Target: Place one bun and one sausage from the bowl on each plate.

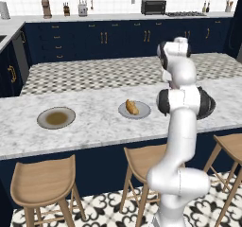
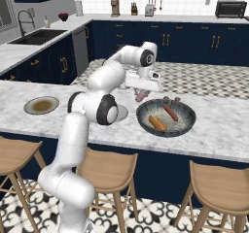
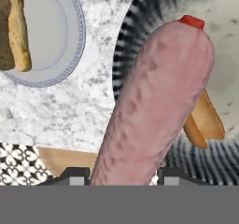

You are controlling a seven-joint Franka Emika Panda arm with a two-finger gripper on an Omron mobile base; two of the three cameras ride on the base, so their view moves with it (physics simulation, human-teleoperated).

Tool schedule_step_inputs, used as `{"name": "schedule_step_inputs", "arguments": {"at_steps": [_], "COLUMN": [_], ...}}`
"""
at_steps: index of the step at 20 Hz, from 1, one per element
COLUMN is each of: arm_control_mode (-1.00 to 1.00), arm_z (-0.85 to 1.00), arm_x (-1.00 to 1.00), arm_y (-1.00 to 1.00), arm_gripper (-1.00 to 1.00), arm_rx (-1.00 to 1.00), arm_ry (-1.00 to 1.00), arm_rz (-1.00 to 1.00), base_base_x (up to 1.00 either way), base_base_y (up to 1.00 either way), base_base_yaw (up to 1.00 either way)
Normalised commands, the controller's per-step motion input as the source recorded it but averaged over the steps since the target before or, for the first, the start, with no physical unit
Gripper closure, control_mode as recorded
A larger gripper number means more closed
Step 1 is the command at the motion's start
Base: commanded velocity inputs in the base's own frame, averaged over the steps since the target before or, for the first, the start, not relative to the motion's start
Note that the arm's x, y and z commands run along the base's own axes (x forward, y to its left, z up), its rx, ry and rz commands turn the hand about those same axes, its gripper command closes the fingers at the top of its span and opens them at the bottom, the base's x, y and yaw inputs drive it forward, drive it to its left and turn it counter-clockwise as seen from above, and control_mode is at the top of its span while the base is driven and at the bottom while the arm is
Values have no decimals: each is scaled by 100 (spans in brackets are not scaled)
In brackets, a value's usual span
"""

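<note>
My gripper (image 2: 141,95) is shut on a pinkish sausage (image 3: 154,106), held above the counter at the left rim of the dark bowl (image 2: 190,121). Its fingertips flank the sausage's lower end in the hand view. Inside the bowl lie a golden bun (image 2: 156,123) and a red sausage (image 2: 170,112). The light-grey plate (image 1: 142,111) carries one bun (image 1: 132,107); the same plate (image 3: 49,36) and bun (image 3: 18,27) sit at the hand view's upper left. The olive-centred plate (image 1: 56,117) lies bare at the far left.
Both plates and the bowl rest on a marble island counter (image 1: 94,126). Wooden stools (image 1: 45,178) stand along its near edge. A second counter (image 1: 94,74) with a pale top runs behind it.
</note>
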Motion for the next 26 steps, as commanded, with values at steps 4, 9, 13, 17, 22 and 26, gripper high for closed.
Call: {"name": "schedule_step_inputs", "arguments": {"at_steps": [4, 9, 13, 17, 22, 26], "arm_control_mode": [-100, -100, -100, -100, -100, -100], "arm_z": [0, 0, -20, -52, -62, -21], "arm_x": [-86, 20, 85, 98, 81, 49], "arm_y": [100, 97, 66, 20, -8, 0], "arm_gripper": [100, 100, 100, 100, 100, 100], "arm_rx": [-33, -2, 19, 12, 0, 4], "arm_ry": [-7, 13, 4, 0, 0, 0], "arm_rz": [24, 21, 2, -3, -6, 0], "base_base_x": [0, 0, 0, 0, 0, 0], "base_base_y": [0, 0, 0, 0, 0, 0], "base_base_yaw": [0, 0, 0, 0, 0, 0]}}
